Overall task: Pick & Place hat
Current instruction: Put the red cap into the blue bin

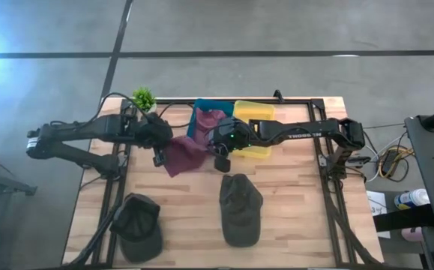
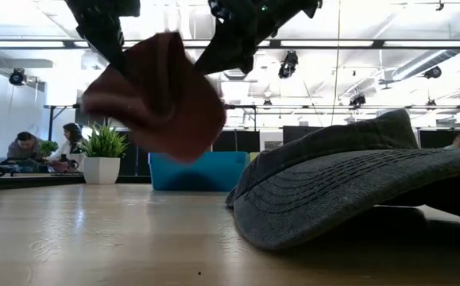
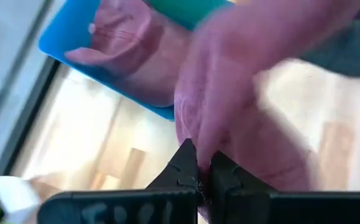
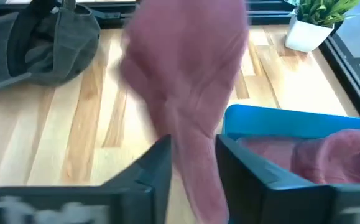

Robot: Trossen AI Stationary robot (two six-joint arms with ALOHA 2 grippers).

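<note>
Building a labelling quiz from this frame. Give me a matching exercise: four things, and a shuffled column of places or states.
Things:
1. maroon hat
2. left hand
3. potted plant
4. blue bin

Places or states:
A. at the table's far edge, left of the bins
B. shut on cloth
C. hanging in the air between both hands
D. holds another maroon hat

Pairs: 1-C, 2-B, 3-A, 4-D
</note>
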